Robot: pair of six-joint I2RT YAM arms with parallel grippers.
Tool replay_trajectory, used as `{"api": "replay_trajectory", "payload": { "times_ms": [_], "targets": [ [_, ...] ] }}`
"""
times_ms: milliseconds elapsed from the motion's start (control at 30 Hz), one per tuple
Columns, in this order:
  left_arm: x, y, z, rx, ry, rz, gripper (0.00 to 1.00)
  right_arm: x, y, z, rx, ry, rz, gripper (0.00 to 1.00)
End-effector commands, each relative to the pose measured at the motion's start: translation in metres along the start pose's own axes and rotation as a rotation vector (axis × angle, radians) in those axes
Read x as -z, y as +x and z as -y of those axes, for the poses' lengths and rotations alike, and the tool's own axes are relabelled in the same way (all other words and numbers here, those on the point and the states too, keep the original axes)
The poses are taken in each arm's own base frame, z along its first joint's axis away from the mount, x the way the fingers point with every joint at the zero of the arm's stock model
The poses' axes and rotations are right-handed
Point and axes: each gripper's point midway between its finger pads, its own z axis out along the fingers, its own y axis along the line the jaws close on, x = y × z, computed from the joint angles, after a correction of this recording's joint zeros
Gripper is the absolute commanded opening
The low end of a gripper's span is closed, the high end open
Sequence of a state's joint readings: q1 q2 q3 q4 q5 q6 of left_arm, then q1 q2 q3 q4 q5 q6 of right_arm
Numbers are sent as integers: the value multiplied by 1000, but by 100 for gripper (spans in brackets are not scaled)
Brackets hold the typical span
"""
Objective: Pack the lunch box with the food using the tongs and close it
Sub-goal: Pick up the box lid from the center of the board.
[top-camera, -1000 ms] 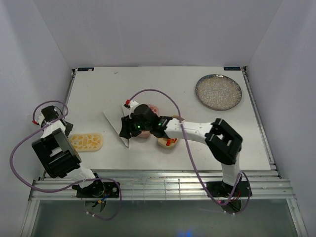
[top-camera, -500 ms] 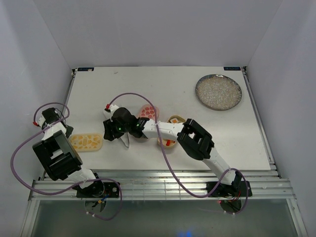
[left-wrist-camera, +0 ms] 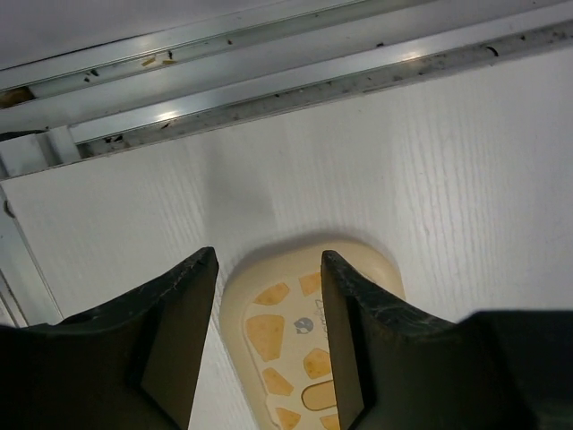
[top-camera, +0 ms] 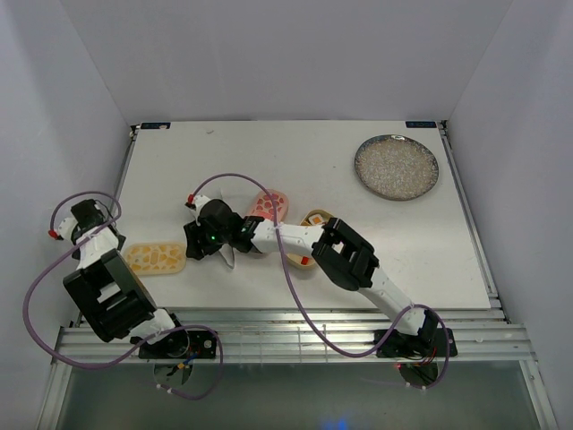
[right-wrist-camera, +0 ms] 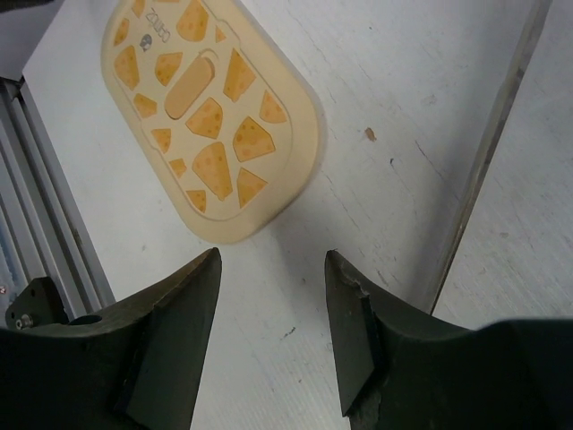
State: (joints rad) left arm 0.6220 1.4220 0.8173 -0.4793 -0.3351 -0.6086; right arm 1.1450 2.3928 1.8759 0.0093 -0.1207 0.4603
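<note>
The lunch box's tan-yellow lid [top-camera: 157, 258] with orange pebble patches lies flat at the table's left front. My left gripper [left-wrist-camera: 269, 269] hangs open over the lid's end [left-wrist-camera: 300, 313], touching nothing. My right gripper [top-camera: 192, 244] has reached across to just right of the lid [right-wrist-camera: 210, 116]. It is open over bare table [right-wrist-camera: 269, 358] with nothing between its fingers. The tongs [right-wrist-camera: 488, 152] show as a thin metal strip to its right. A pink part of the lunch box [top-camera: 269, 204] and a tan tray [top-camera: 315, 218] with food [top-camera: 307, 260] lie under the right arm.
A round grey speckled plate [top-camera: 396, 167] sits at the back right. Metal rails [left-wrist-camera: 269, 85] run along the table's left edge close to my left gripper. The right arm [top-camera: 295, 237] stretches low across the middle of the table.
My right gripper has swung left from above the trays to beside the tan lid, uncovering the pink part. The left arm has shifted slightly left and its jaws have widened a little.
</note>
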Motion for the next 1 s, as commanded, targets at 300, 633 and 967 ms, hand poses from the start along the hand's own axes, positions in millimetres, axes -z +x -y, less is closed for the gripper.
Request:
{"api": "replay_trajectory", "payload": {
  "times_ms": [300, 633, 967],
  "targets": [
    [-10, 19, 1, 55, 4, -66, 45, -16, -15, -10, 35, -36, 32, 57],
    [-27, 40, -14, 8, -93, -154, 40, -22, -14, -12, 31, -56, 32, 57],
    [-28, 42, -20, -8, -120, -155, 38, -18, -19, -13, 31, -53, 41, 59]
  ]
}}
